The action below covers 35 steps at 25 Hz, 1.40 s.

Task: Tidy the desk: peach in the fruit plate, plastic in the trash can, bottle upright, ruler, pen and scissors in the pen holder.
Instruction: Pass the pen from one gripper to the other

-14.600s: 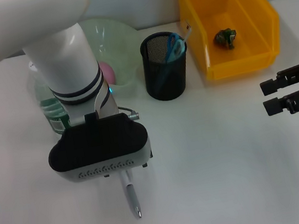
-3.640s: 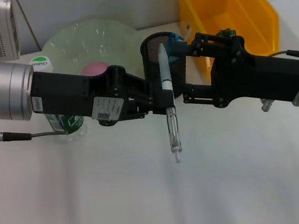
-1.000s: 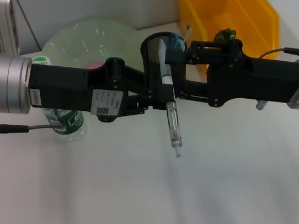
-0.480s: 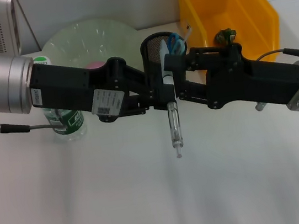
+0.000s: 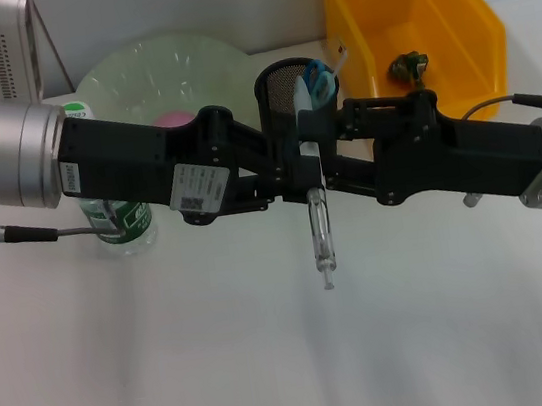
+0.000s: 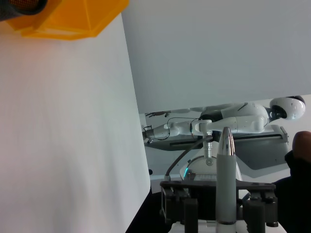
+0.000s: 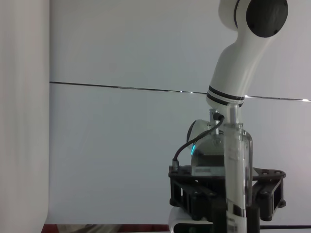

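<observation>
1. Since a moment ago: pen [image 5: 319, 218] and left hand have edged slightly rightward, right hand slightly frontward, staying in front of the pen holder [image 5: 298, 118].
2. Left hand [image 5: 281, 166] and right hand [image 5: 337, 158]: both clamped on the pen (mid-handover, seemingly).
3. Done: peach [image 5: 173, 122] in fruit plate [image 5: 131, 71], plastic [image 5: 407, 68] in trash can [image 5: 450, 36], bottle [image 5: 117, 220] upright, scissors [image 5: 316, 83] in holder.
4. Left: pen; ruler unseen.
5. Pen: slim, clear barrel, silver tip, held upright.

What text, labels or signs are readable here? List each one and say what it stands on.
None can be read.
White sticker on the left gripper: print too small to read.
Green label on the bottle: blurred, unreadable.
Bottle cap: faint marking, unreadable.
The pen, pen holder and yellow bin show no text.
</observation>
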Available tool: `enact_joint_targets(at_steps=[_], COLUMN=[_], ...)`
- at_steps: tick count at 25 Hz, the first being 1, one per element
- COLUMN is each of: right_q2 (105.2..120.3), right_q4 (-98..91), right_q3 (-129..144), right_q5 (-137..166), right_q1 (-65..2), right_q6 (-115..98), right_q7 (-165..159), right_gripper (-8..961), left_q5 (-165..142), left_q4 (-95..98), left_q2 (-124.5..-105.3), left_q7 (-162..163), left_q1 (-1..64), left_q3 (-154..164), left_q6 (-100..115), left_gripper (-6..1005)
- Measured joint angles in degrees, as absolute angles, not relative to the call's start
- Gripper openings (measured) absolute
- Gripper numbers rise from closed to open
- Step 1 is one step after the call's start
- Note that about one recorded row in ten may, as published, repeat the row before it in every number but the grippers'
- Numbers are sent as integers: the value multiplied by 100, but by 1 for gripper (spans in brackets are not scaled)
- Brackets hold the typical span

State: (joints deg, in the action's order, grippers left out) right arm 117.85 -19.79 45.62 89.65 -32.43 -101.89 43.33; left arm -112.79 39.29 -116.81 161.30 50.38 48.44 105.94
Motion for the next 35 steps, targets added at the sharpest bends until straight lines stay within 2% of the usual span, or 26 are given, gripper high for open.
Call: enact_joint_targets(at_steps=[26, 31, 35], right_q2=[11763, 11760, 11731], right_q4=[-1968, -1969, -1983], right_q3=[4560, 4561, 4531], right_q5=[9018, 9023, 9108], right_q1=[-3255, -3244, -3238], right_q6=[-10256, -10258, -10295], right_q7=[4403, 4409, 4412], right_gripper=[282, 193, 186], left_q5=[-11279, -11275, -11278], left_q4=[3925, 3877, 3874], left_q2=[-11708, -11707, -11707], left_q7=[16137, 16137, 16137], left_q1=[5055, 5058, 5059], left_q3=[4843, 4843, 4845], left_q6=[10599, 10593, 10596], left_gripper=[132, 132, 132])
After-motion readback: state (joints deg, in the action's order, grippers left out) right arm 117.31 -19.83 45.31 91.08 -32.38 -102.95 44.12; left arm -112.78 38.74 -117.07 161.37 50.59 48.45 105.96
